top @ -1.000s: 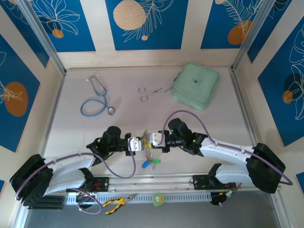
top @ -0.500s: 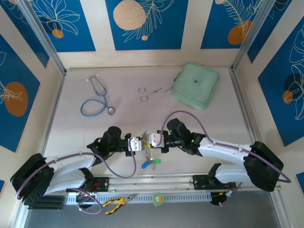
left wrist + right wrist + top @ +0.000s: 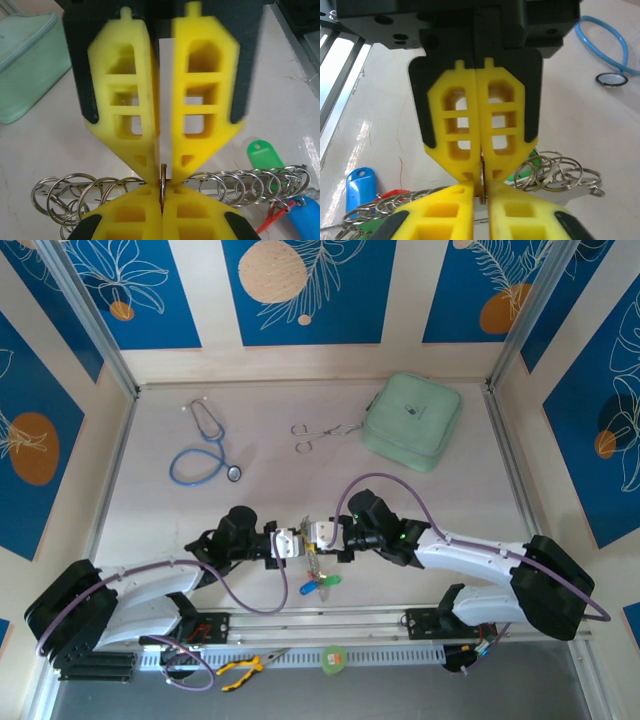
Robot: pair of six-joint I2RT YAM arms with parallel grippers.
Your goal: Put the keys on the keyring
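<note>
Reaching inward at lower centre of the top view, the left claw (image 3: 296, 543) and right claw (image 3: 313, 537) meet tip-to-tip, the right slightly open, the left clenched on a thin steel ring (image 3: 163, 186) above the pale bench (image 3: 300, 480).

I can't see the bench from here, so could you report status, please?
Left gripper shut on one thin steel ring, right gripper slightly open around it. Blue and green key tags hang alongside. Nothing obstructing.

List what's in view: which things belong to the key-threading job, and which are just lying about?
Job: coloured keys, steel keyring loops.
Lying about: blue stethoscope, forceps, green pouch, yellow-handled pliers.
</note>
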